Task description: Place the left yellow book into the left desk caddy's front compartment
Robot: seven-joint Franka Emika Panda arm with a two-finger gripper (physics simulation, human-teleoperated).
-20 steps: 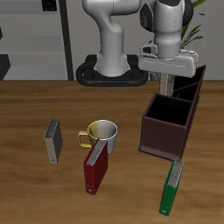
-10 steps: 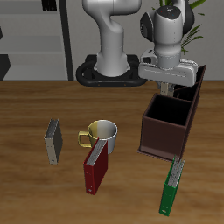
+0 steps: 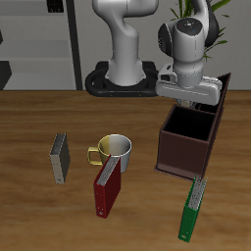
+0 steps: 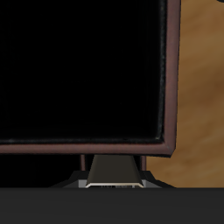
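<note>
Seen from the front and above: white two-finger gripper (image 3: 190, 95) low over the left desk caddy (image 3: 186, 152), a dark brown open-topped box with dividers, roughly above the inner wall behind its front compartment. Closed narrowly on the left yellow book (image 4: 112, 168), a thin light-grey volume with a pale tan edge; only a sliver of that book visible from the wrist, pinched at the gripper (image 4: 112, 180) between two dark finger shapes, the fingers themselves barely made out. Hard to tell from either view whether the book's lower edge already sits inside a compartment. Beyond that sliver, the caddy's brown rim (image 4: 171, 70) around a black interior, with wood grain outside it.

Elsewhere on the brown wooden table (image 3: 29, 216): a second grey book with a darker olive edge (image 3: 61, 157), well apart from the caddy; a white mug with a yellow handle (image 3: 116, 149); a dark red book (image 3: 106, 186) leaning against that mug; a green book (image 3: 193, 208) standing near the front edge, just ahead of the caddy.
</note>
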